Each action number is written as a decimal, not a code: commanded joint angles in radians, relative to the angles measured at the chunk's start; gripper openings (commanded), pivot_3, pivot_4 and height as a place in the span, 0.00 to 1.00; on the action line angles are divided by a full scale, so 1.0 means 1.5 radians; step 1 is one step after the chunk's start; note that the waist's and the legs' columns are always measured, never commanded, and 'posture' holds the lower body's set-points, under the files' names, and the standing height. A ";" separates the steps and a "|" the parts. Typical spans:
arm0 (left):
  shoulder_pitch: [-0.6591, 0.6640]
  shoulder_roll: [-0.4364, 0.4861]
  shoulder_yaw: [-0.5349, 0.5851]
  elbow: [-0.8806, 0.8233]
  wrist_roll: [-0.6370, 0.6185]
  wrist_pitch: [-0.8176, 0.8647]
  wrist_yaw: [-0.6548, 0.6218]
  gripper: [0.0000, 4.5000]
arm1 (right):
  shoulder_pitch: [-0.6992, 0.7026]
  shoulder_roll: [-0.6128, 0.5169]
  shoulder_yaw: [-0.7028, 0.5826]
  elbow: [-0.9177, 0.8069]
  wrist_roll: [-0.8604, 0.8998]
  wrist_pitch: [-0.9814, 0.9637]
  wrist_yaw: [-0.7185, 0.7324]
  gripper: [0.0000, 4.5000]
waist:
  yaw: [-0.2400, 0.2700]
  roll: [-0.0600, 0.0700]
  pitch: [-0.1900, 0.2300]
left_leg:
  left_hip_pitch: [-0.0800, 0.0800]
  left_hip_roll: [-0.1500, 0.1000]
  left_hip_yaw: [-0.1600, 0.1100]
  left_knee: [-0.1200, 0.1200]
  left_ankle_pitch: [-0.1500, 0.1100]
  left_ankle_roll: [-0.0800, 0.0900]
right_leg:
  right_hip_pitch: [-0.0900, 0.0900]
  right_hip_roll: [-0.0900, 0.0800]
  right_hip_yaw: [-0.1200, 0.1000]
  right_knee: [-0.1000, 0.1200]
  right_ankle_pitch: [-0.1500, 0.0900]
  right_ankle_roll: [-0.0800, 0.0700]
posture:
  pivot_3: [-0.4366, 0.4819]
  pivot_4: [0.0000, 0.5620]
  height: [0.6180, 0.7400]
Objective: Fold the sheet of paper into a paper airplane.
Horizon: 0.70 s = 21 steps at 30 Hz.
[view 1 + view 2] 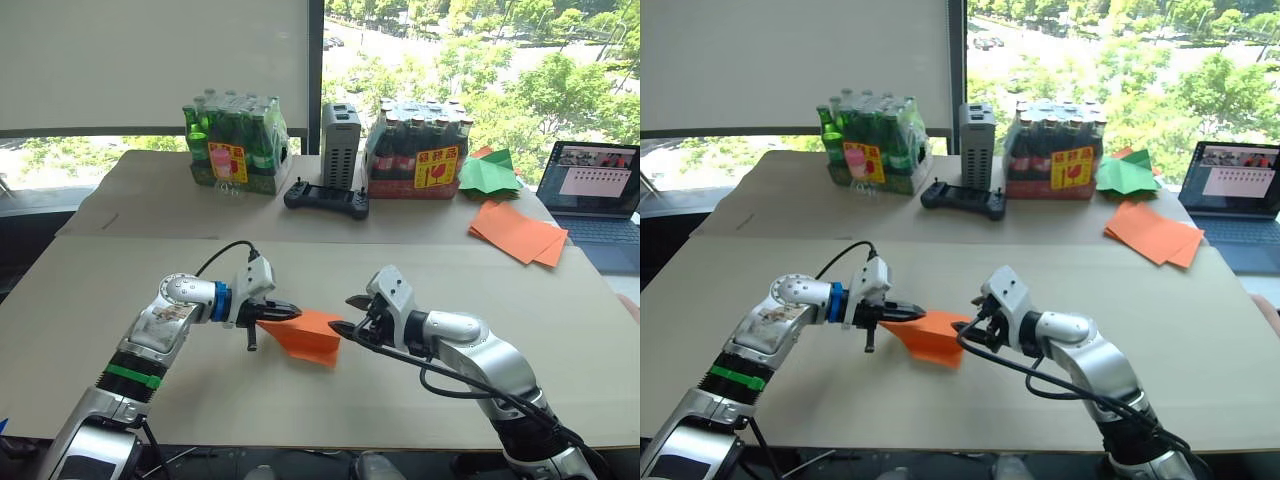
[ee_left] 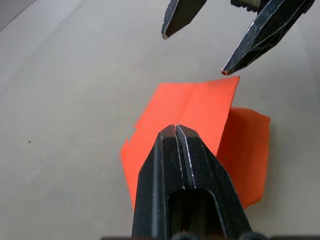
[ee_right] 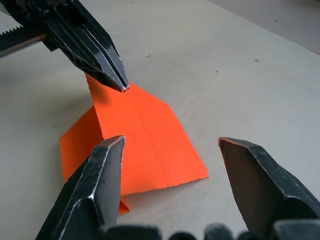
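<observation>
Left pincer (image 1: pixel 292 313) is shut and empty over the sheet of paper (image 1: pixel 310 335); right pincer (image 1: pixel 345 313) faces it, spread.

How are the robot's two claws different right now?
The left gripper is shut on nothing above the sheet of paper, while the right gripper is spread open and holds nothing. The left one's closed tips are over the paper; the right one's fingertips sit just beside its edge. Both have two black pointed fingers and face each other over the table.
</observation>
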 commanded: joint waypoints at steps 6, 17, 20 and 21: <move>0.003 0.008 -0.015 -0.024 0.027 -0.051 -0.041 0.00 | 0.009 0.002 -0.022 -0.045 0.018 -0.001 -0.013 0.74 | -0.001 0.000 0.000 | 0.000 0.000 0.000 0.000 0.000 0.000 | 0.000 0.000 0.000 0.000 0.000 0.000 | 0.48 0.27 0.94; 0.108 0.032 -0.006 -0.129 0.036 -0.028 -0.018 0.00 | 0.009 -0.002 -0.024 -0.034 0.024 0.015 -0.029 0.74 | 0.000 0.000 0.000 | 0.000 0.000 0.000 0.000 0.000 0.000 | 0.000 0.000 0.000 0.000 0.000 0.000 | 0.48 0.27 0.94; 0.121 0.029 -0.001 -0.155 0.028 -0.013 -0.006 0.00 | 0.012 -0.002 -0.017 -0.029 0.024 0.025 -0.028 0.74 | 0.000 0.000 0.000 | 0.000 0.000 0.000 0.000 0.000 0.000 | 0.000 0.000 0.000 0.000 0.000 0.000 | 0.48 0.27 0.94; 0.124 0.028 0.000 -0.161 0.026 -0.009 -0.003 0.00 | 0.012 -0.001 -0.015 -0.027 0.023 0.027 -0.027 0.74 | 0.000 0.000 0.000 | 0.000 0.000 0.000 0.000 0.000 0.000 | 0.000 0.000 0.000 0.000 0.000 0.000 | 0.48 0.27 0.94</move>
